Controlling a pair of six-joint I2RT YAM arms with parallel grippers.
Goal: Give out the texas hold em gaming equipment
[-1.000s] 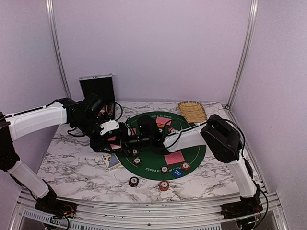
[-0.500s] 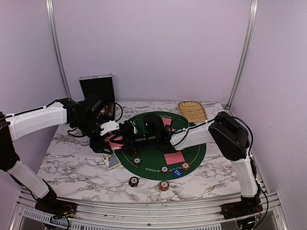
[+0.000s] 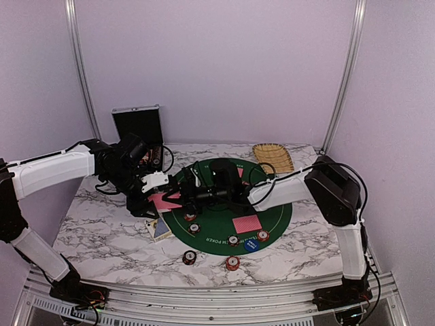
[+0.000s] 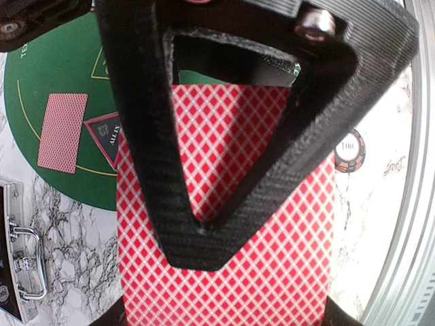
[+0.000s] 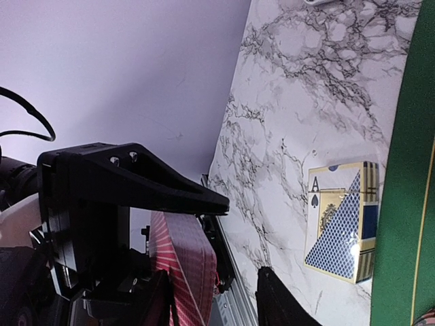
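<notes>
Red-backed cards (image 4: 285,258) inside left tool (image 3: 152,195)

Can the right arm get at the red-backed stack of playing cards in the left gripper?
Probably yes: the red-backed stack of playing cards juts clear of the left gripper, and its edge sits between the right gripper's parted fingers, nothing blocking.
</notes>
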